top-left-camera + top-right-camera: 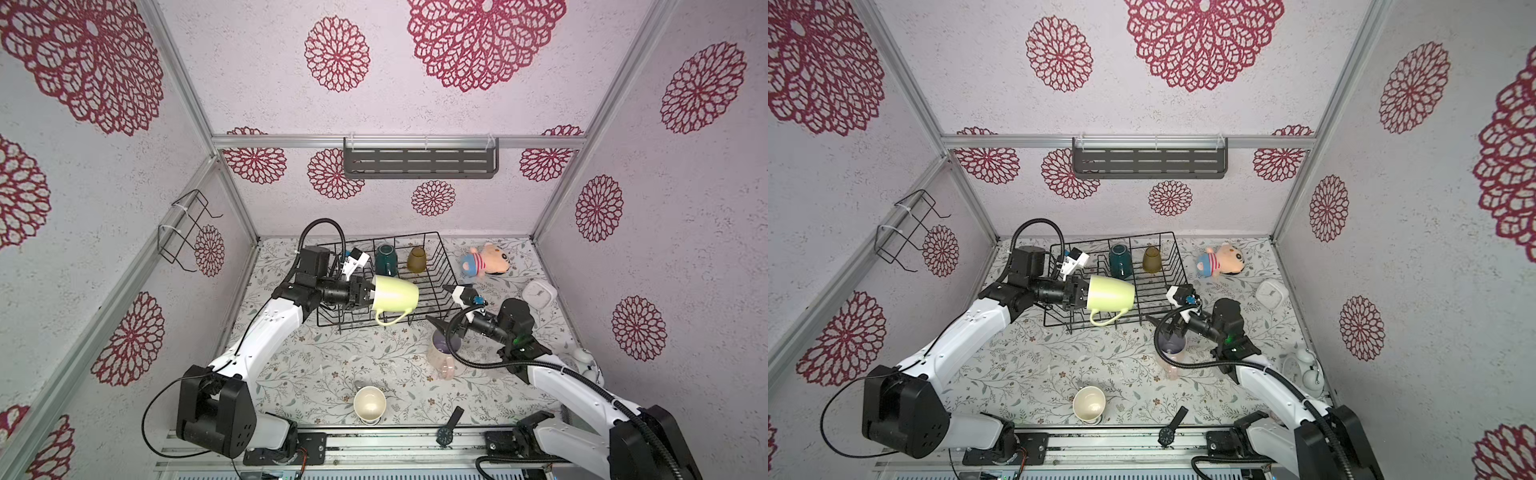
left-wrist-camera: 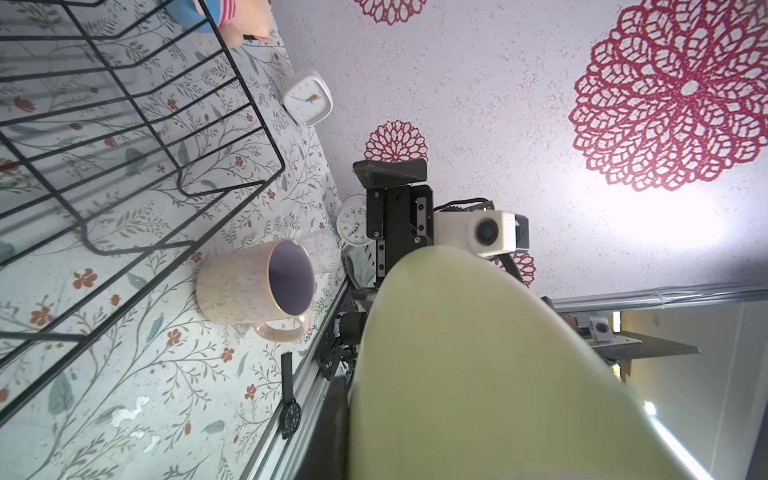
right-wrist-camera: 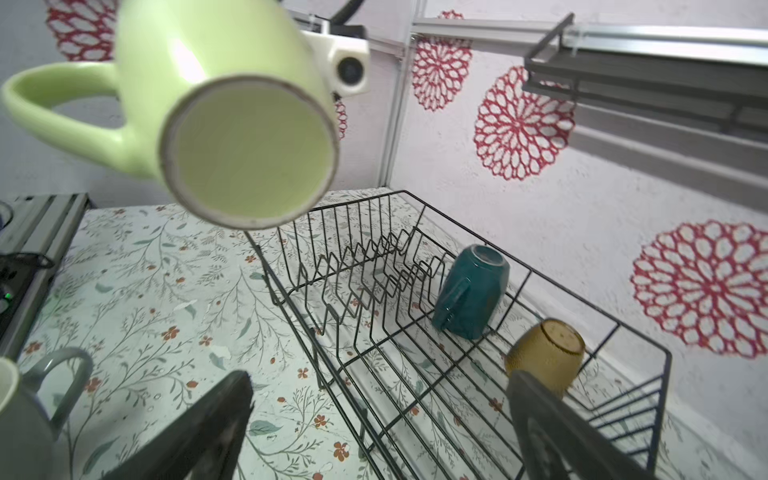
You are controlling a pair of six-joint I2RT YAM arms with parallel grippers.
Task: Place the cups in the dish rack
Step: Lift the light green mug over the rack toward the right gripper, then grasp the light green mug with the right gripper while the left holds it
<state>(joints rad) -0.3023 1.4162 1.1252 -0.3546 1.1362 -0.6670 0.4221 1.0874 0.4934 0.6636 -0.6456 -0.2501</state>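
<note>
In a top view, the left tool (image 1: 365, 296) is closed on the rim of the yellow-green mug (image 1: 395, 296), held sideways over the near left of the dish rack (image 1: 432, 245), where the teal mug (image 1: 385, 258) and the amber glass (image 1: 416, 259) already sit upside down at the far side. The right tool (image 1: 440, 305) hangs wide open and empty over the pink mug (image 1: 442, 357), and the cream-lined cup (image 1: 369, 404) waits on the near worktop (image 1: 316, 365). In the left wrist view a clear glass (image 2: 326, 251) stands just behind the pink mug, and in the right wrist view the rack has lots of room, so two cups look done, one is on its way and three are left.

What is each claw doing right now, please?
Left claw: shut on the pale yellow-green ceramic mug.
Right claw: open, holding nothing.
</note>
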